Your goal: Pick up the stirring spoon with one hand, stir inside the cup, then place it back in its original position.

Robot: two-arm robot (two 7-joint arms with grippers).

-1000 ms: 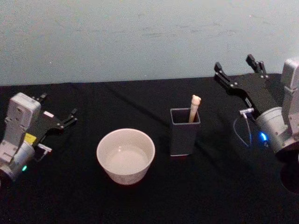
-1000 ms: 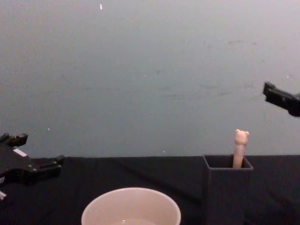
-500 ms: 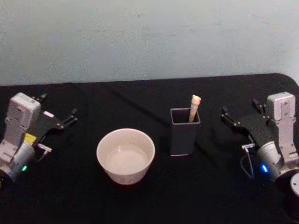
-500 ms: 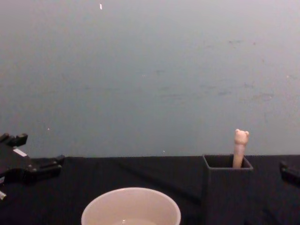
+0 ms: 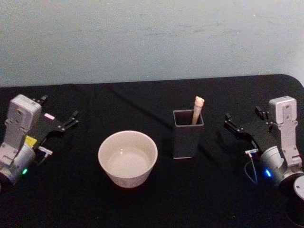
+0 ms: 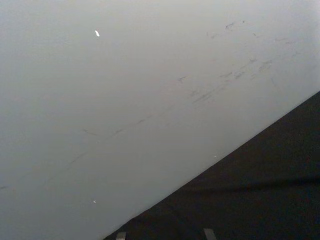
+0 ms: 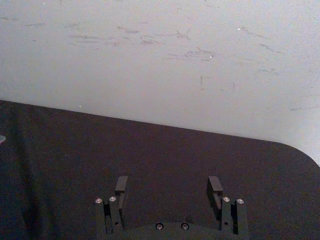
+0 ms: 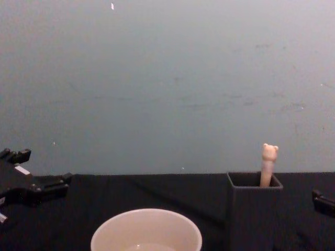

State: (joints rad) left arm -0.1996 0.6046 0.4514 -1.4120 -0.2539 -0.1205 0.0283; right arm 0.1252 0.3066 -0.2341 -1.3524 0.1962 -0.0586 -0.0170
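No readable text anywhere. Small white label on left gripper [image 5: 61,122], yellow sticker on left arm [image 5: 30,141]: both too small to read. Nothing legible on cup [image 5: 127,158], holder [image 5: 187,133].

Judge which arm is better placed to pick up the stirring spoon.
Right, probably. The right gripper is open and sits near the holder with the stirring spoon; the left gripper lies beyond the cup.

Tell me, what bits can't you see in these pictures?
- Stirring spoon: its lower part is hidden inside the dark holder, head and chest views.
- Cup: bottom cut off by the chest view's lower edge.
- Right gripper: mostly cut off by the chest view's right edge.
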